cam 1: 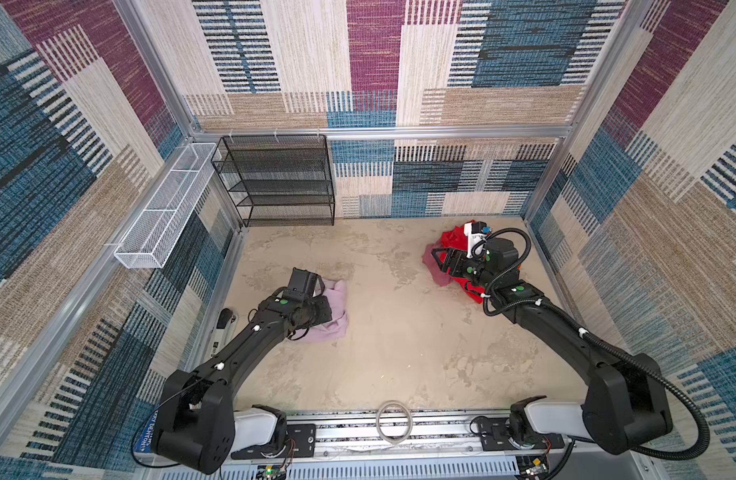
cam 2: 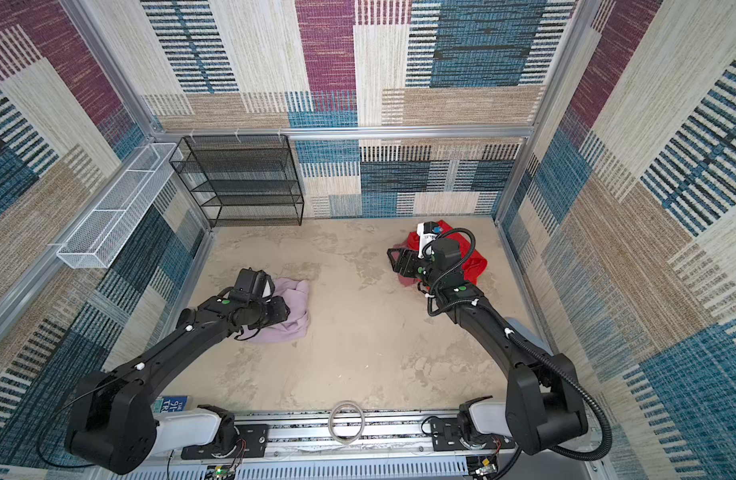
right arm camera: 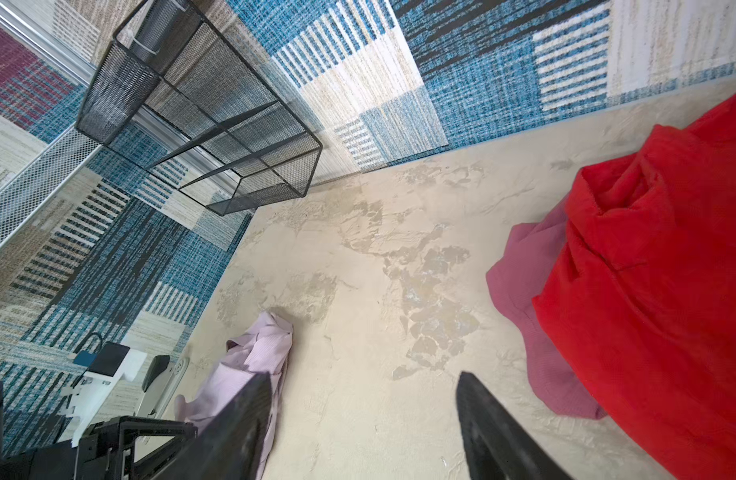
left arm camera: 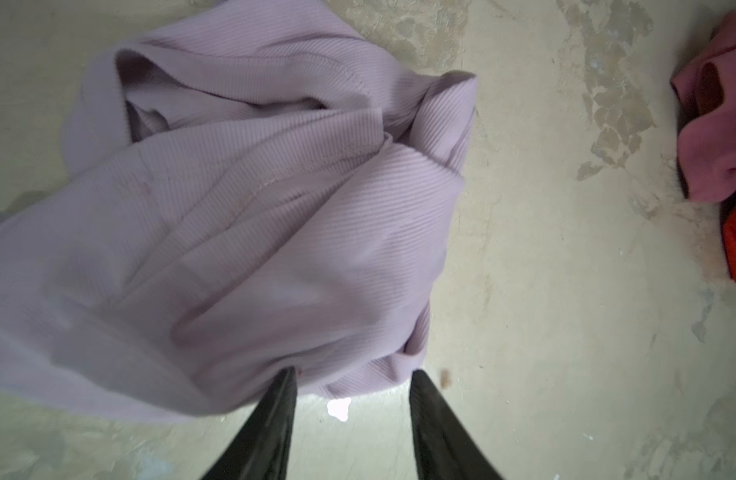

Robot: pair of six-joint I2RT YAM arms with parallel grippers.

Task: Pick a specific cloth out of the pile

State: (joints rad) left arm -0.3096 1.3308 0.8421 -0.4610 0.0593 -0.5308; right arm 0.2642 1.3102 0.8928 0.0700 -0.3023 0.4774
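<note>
I see the left gripper (left arm camera: pixel 351 376) open at the edge of the cloth (left arm camera: pixel 241 208) on the bench (left arm camera: pixel 524 291); the right gripper (right arm camera: pixel 364 380) gapes empty near the pile (right arm camera: pixel 657 291).

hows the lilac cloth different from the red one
The lilac cloth is pale and lies alone at left; the red cloth is bright and heaped against a maroon cloth at the back right. The red cloth looks bulkier than the lilac cloth. Both are crumpled on the table.
</note>
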